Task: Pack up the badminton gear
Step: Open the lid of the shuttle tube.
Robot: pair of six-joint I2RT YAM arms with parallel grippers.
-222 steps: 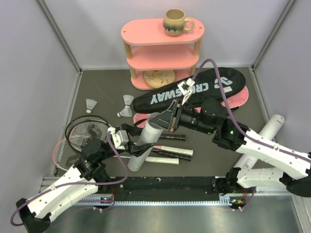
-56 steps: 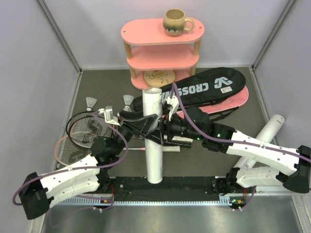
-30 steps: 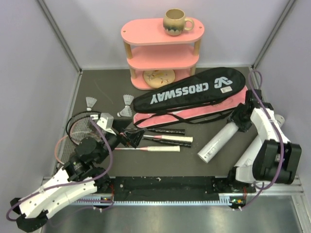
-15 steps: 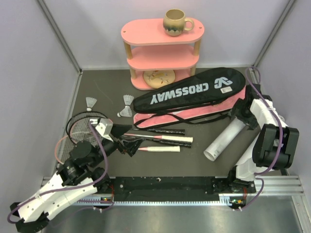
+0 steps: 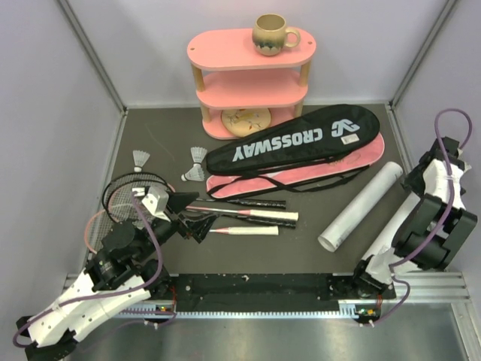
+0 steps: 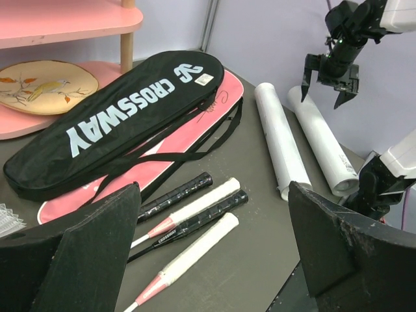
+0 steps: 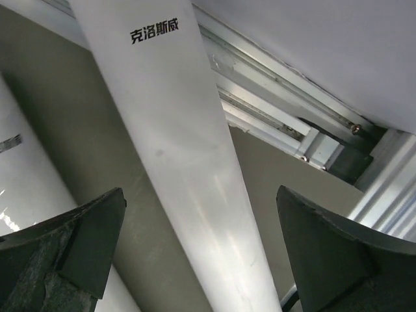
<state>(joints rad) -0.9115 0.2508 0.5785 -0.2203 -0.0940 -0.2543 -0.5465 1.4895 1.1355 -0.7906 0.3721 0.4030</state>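
The black CROSSWAY bag (image 5: 297, 143) lies across the pink bag (image 5: 316, 175) at the back. Racket handles (image 5: 259, 217) lie mid-table, their heads (image 5: 128, 201) at the left. Near the heads are two shuttlecocks (image 5: 197, 156). One white tube (image 5: 361, 207) lies free at the right. A second tube (image 7: 175, 130) runs beside it under my right arm. My right gripper (image 5: 415, 180) hangs open over that second tube's far end, jaws either side and not touching. My left gripper (image 6: 213, 188) is open and empty above the white handles (image 6: 195, 250).
A pink three-tier shelf (image 5: 252, 83) stands at the back with a beige mug (image 5: 270, 34) on top and a patterned plate (image 5: 246, 119) at the bottom. Walls close the sides; an aluminium rail (image 7: 292, 123) runs by the right tube.
My right gripper opened and let go of the white tube, which now lies flat on the table. That arm then swung to the far right. The left gripper moved slightly to the left.
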